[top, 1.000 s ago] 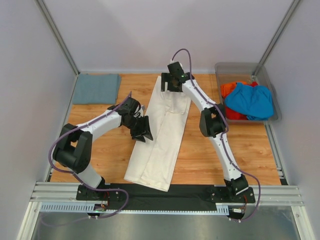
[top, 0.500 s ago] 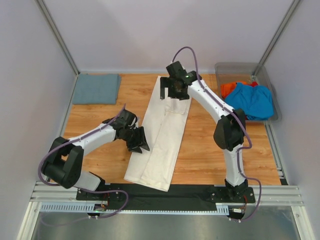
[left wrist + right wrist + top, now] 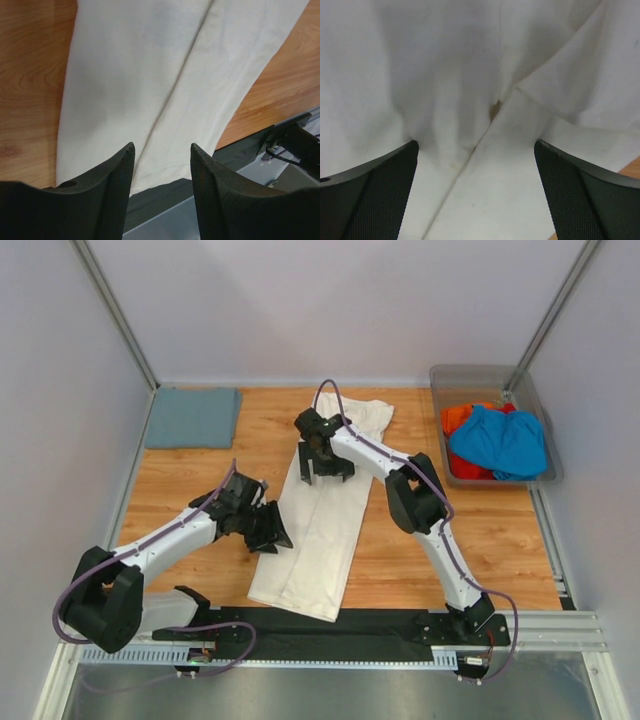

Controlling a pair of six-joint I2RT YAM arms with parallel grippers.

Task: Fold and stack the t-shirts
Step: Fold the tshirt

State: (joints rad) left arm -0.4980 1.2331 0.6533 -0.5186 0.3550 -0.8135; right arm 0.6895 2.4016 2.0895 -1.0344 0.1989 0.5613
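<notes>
Right wrist: t-shirt (image 3: 470, 75) beneath right gripper (image 3: 475, 147)

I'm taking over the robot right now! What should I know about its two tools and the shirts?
Left tool: open, empty, by the left edge of the cream shirt.
Right tool: wide open, empty, above its far half.
Grey-blue shirt: folded, far left corner.
Blue, orange and red shirts: bunched in the bin.
Done: cream shirt folded into a long strip.
Left: fold it shorter, stack it, then fold the binned three.
</notes>
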